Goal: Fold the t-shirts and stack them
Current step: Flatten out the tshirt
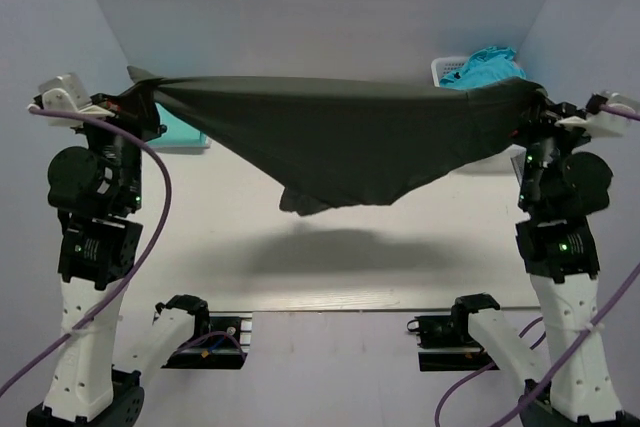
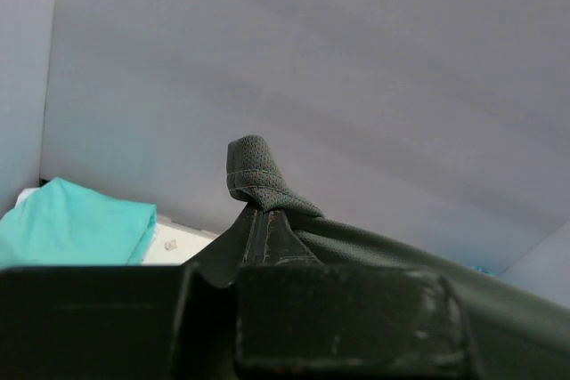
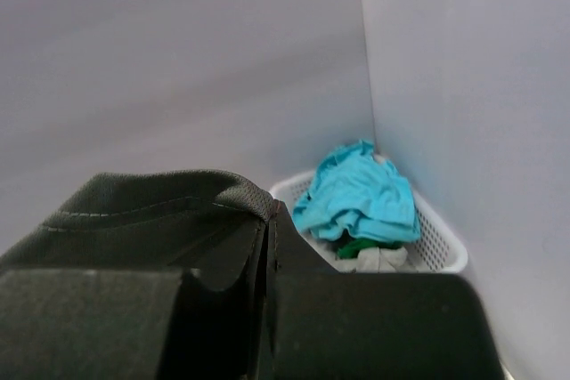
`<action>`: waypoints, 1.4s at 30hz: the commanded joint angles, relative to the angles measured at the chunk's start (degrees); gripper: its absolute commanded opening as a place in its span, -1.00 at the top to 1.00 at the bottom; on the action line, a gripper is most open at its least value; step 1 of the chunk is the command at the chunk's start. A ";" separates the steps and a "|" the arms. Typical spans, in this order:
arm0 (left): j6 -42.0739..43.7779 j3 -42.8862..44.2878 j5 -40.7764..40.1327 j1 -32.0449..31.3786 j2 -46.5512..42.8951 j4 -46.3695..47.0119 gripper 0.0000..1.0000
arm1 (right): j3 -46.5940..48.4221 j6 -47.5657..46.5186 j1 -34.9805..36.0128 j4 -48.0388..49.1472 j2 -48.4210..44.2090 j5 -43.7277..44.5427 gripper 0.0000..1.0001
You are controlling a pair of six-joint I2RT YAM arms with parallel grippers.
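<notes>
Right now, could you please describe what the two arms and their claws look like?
The left arm and right arm have white lower links and black joint housings, each trailing a purple cable. The left claw and right claw are matte black.

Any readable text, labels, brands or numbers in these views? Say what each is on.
None readable.
No print visible on the dark t-shirt held by the left tool and right tool.
The small white scrap beside the mint-green t-shirt: too small to read.
No marking visible on the white basket.
</notes>
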 commanded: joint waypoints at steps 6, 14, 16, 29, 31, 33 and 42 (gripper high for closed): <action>-2.09 5.44 -5.87 0.12 -3.95 -8.05 1.00 | -0.07 -1.55 -0.18 2.84 -7.36 1.78 1.00; -17.54 -3.15 -13.16 0.12 1.48 -15.51 1.00 | -4.46 0.46 -0.36 3.81 3.42 1.96 1.00; -22.90 -6.49 -15.17 0.65 5.78 -16.14 1.00 | -4.90 1.52 -0.18 5.55 9.64 1.87 1.00; -35.41 4.02 -17.03 4.69 48.50 -30.12 -1.00 | 33.29 1.69 -0.09 -15.81 64.33 -5.86 0.02; -33.75 4.56 -15.64 4.69 49.83 -28.64 -1.00 | 41.12 1.35 0.17 -17.89 70.32 -7.70 -0.55; -31.81 5.09 -14.13 5.22 50.36 -26.96 -1.00 | 41.42 1.18 0.17 -18.43 70.69 -11.47 -0.81; -14.06 5.09 7.88 3.64 52.11 -15.54 -1.00 | 22.82 1.26 2.80 -15.62 56.20 -23.86 -0.81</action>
